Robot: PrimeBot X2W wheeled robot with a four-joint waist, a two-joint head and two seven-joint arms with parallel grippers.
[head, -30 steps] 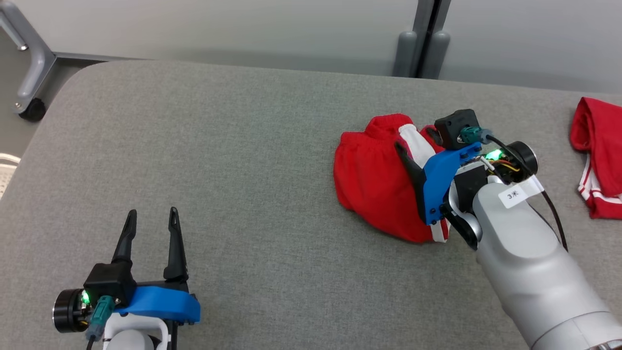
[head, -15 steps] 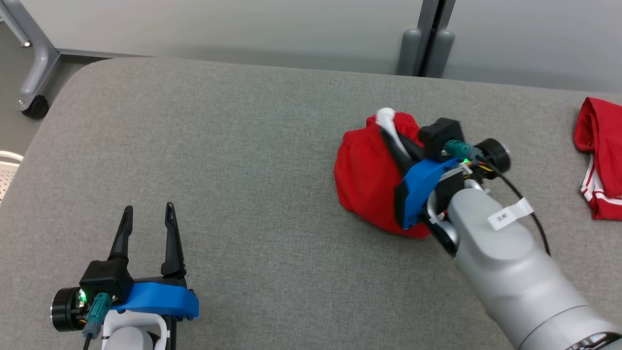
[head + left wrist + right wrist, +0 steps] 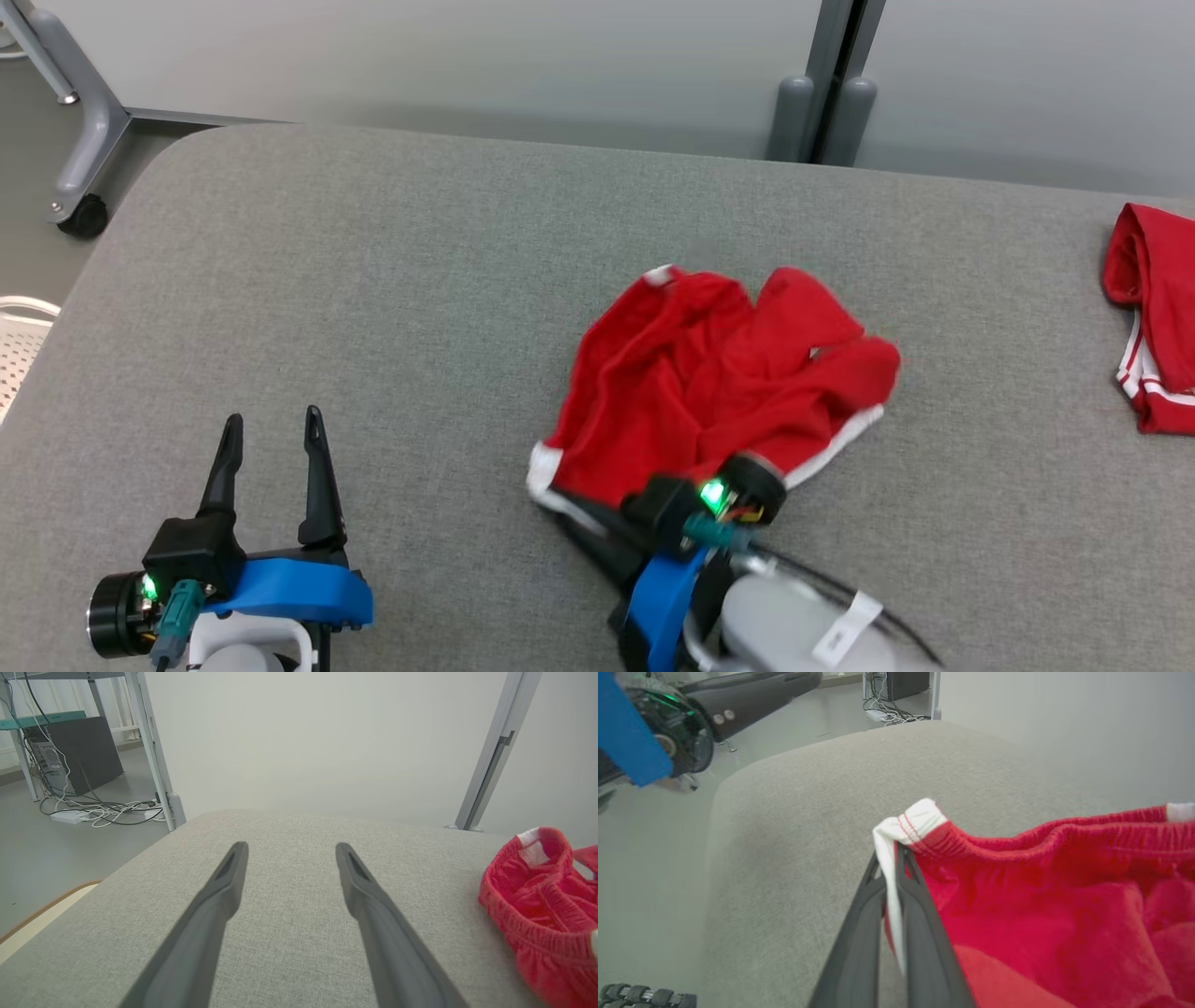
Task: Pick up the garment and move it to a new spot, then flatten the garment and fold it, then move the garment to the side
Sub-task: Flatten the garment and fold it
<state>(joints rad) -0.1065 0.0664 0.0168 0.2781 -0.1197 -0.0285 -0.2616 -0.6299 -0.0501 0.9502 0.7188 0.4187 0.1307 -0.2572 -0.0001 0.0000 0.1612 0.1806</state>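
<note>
Red garment [image 3: 709, 392] (white-trimmed corner) tight in the right gripper [image 3: 896, 856]

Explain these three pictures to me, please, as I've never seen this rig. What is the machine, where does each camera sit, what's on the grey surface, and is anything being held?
This is a wheeled robot with two arms, each ending in a two-fingered end effector. The head view looks down from the robot's head. The other two views come from a camera on each wrist, looking along that arm's fingers. On the grey padded table is a crumpled red garment with white trim. A second red garment sits at the table's far right edge. The right end effector is shut on the red garment, pinching the white end of its elastic waistband. The left end effector is open and holds nothing, over bare table.
</note>
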